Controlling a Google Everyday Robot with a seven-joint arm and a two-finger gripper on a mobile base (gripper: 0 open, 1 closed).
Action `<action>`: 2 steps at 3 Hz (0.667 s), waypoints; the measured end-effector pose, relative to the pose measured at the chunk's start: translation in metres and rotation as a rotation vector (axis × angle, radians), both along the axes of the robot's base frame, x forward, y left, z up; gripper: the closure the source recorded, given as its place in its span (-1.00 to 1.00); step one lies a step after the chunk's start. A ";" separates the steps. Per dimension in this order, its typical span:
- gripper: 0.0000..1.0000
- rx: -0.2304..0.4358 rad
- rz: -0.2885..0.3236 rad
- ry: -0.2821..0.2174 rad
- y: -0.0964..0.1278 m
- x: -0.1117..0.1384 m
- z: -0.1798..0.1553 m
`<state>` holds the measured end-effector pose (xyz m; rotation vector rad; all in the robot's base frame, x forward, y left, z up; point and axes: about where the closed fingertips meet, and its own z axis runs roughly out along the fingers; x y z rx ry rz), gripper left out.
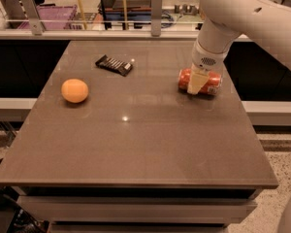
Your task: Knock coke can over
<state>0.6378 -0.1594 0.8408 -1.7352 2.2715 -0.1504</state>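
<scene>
Plainly, the gripper is down at the far right of the table, its pale tip lying across the front of the coke can; whether it is spread, closed or clamped on the can I cannot tell, since the wrist and the can hide the rest. The can lies on its side, long axis running left to right, red body showing on either side of the tip, so the knocking-over looks done.

As for handling, I judge it a light, thin-walled metal cylinder, smooth and somewhat slippery, easily dented if squeezed hard. Lying flat, it would roll toward or away from the camera at a slight nudge, and the right edge of the table is near. Any hold is best taken across the middle of the body, gently.

Further out, a dark snack packet sits toward the back, and an orange rests well apart on the left.
</scene>
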 end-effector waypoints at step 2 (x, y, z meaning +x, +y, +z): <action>-1.00 -0.001 0.001 0.002 0.000 0.000 -0.001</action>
